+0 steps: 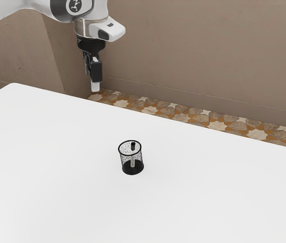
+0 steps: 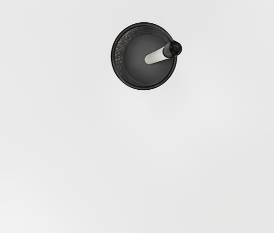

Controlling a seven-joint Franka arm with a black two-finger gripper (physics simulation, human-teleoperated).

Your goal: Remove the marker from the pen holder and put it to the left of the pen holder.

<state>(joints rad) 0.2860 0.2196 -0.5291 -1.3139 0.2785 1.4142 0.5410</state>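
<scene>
My gripper (image 1: 95, 87) hangs high in the exterior view, pointing down, up and to the left of the pen holder in that picture and well apart from it. The pen holder (image 1: 123, 161) is a small black mesh cup standing upright on the white table. Inside it the marker (image 1: 132, 160) leans with its black cap up at the rim. From above, the wrist view has the round pen holder (image 2: 119, 56) and the marker (image 2: 158, 55), white body inside and black capped end resting over the rim.
The white table (image 1: 72, 152) surrounds the pen holder. Its far edge runs across the exterior view, with a patterned floor (image 1: 198, 117) and a brown wall (image 1: 198, 50) beyond it.
</scene>
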